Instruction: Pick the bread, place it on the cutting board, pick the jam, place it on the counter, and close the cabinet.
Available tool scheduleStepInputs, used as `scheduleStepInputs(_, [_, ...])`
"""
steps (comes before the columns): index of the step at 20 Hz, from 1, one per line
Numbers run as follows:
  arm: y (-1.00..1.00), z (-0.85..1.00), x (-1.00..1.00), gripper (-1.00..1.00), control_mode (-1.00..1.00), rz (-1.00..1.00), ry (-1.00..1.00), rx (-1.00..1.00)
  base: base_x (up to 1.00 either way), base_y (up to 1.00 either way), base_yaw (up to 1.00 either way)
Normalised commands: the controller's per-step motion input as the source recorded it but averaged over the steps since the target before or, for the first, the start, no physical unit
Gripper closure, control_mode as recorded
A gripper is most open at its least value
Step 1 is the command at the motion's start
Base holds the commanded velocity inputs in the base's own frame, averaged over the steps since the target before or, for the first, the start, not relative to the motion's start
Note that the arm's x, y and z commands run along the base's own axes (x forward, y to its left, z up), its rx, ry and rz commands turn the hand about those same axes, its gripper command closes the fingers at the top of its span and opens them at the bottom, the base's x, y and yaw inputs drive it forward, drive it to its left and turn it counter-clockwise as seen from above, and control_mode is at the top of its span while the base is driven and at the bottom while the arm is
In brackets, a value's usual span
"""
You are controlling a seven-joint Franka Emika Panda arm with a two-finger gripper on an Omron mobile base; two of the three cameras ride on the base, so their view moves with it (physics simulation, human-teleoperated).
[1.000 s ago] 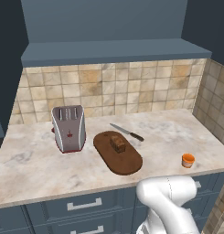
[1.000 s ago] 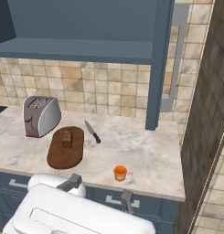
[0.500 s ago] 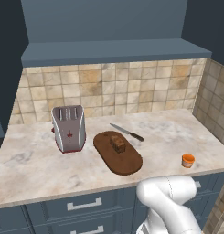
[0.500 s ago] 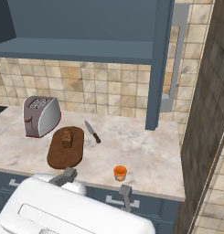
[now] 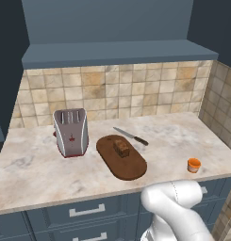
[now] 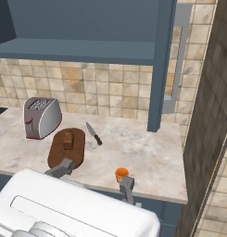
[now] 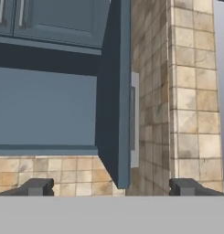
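We see the small dark brown bread chunk (image 5: 121,148) lying on the flat dark brown oval cutting board (image 5: 131,167) on the beige marbled worktop (image 5: 37,169) — the tiny orange jam jar (image 5: 194,164) stands well apart near its front edge. Our gripper (image 7: 111,187), fingers spread wide and empty, faces the blue-grey cabinet door (image 7: 114,91) — swung open.

silver toaster (image 5: 70,132), knife (image 5: 131,136), tiled backsplash (image 5: 112,94)

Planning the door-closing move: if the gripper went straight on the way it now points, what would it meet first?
Most likely the open cabinet door, whose edge and silver handle sit centred between the spread fingers; how far off it is remains unclear.
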Motion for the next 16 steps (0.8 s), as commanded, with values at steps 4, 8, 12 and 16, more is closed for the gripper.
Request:
scheduleStepInputs(4, [0.0,0.01,0.0,-1.0,-1.0,0.0,0.0,0.0,0.0,0.0,0.0])
scheduleStepInputs(8, [0.0,0.0,0.0,-1.0,-1.0,0.0,0.0,0.0,0.0,0.0,0.0])
scheduleStepInputs(12, [0.0,0.0,0.02,-1.0,-1.0,0.0,0.0,0.0,0.0,0.0,0.0])
scheduleStepInputs(16, [0.0,0.0,0.06,-1.0,-1.0,0.0,0.0,0.0,0.0,0.0,0.0])
